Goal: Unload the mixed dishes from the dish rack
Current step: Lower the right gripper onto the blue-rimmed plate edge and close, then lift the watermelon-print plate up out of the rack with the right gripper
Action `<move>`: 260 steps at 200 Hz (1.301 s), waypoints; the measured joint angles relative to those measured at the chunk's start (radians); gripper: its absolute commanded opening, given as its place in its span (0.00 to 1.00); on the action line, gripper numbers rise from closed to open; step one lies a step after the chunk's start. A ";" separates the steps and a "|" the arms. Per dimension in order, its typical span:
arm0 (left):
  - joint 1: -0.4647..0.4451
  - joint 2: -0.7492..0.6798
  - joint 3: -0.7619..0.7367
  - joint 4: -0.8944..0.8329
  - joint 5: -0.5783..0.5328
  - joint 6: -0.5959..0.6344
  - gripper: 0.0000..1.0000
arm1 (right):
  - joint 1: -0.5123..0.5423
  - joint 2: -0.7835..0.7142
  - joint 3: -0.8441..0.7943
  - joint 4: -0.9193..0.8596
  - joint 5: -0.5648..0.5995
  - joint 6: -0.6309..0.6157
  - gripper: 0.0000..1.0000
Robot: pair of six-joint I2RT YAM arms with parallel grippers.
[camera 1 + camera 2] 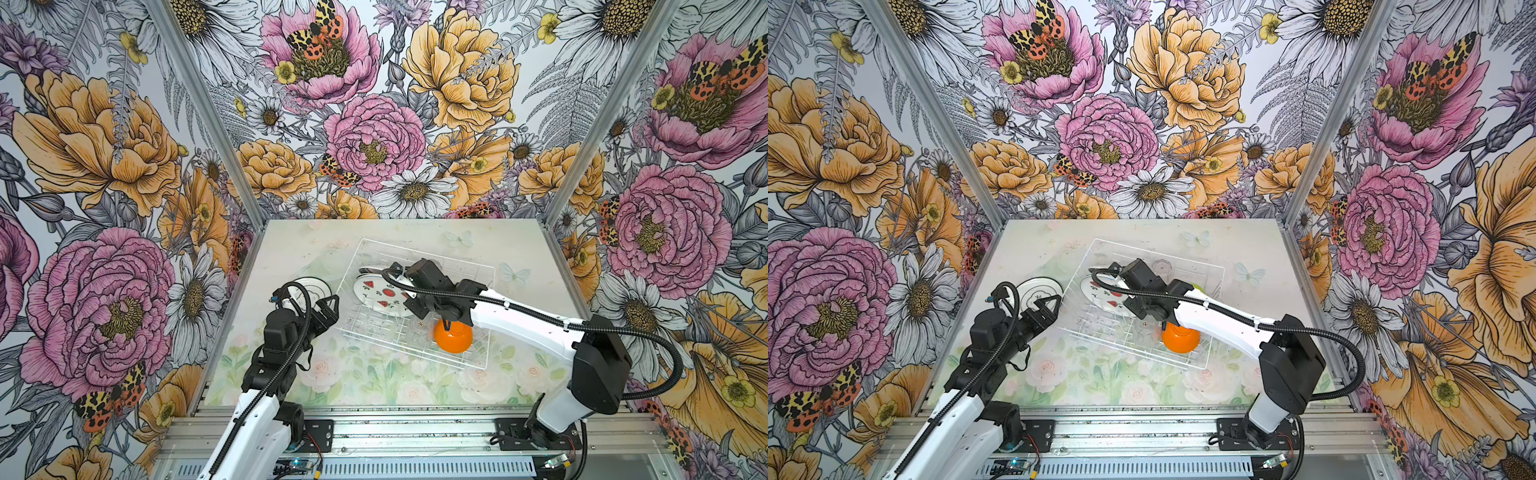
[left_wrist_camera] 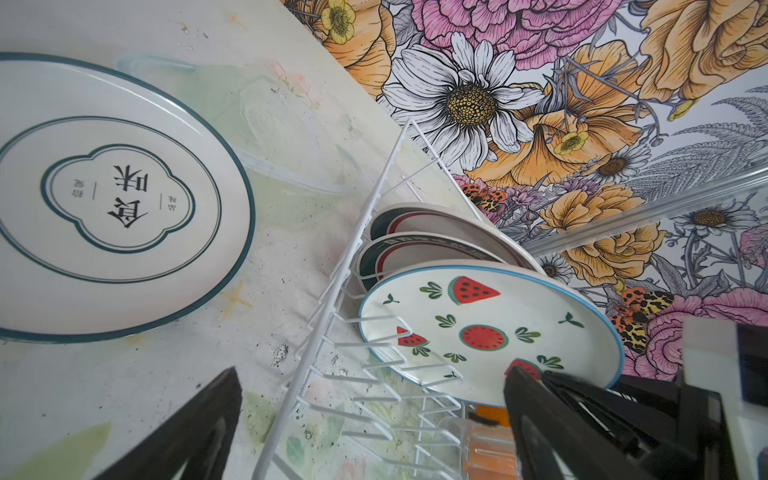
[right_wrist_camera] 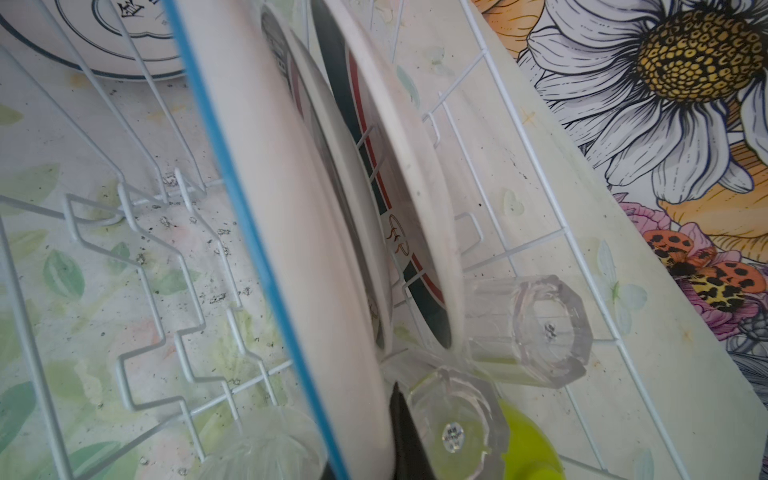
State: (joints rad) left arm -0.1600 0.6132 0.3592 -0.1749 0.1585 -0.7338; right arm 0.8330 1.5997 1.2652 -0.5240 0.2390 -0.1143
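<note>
watermelon plate (image 3: 299,249), leaning in the dish rack (image 1: 488,291), is clenched at its rim by the right gripper (image 1: 409,301), left gripper (image 1: 332,311) released, so seemingly only the teal-ringed plate (image 1: 309,284) lies out on the table (image 1: 374,386) while two striped plates (image 2: 424,251), tumblers (image 3: 532,328), orange bowl (image 1: 453,338) and lime bowl (image 3: 532,444) sit racked.

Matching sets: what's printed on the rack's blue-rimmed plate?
Plate: watermelons and green leaves; left wrist view.

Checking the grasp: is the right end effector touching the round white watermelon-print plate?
Touching. Right wrist view: the right end effector has a black finger flat against the watermelon-print plate.
</note>
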 measured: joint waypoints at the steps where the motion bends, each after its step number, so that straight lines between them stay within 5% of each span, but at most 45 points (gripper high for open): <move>1: 0.000 0.001 0.000 0.000 0.000 0.000 0.99 | -0.001 -0.001 0.000 -0.001 0.000 0.000 0.00; 260: -0.083 0.033 0.000 0.008 -0.027 -0.019 0.99 | -0.124 -0.194 0.045 -0.018 -0.080 0.169 0.00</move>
State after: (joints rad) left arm -0.2428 0.6464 0.3595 -0.1669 0.1314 -0.7532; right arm 0.7086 1.4059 1.3102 -0.5423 0.1593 0.0544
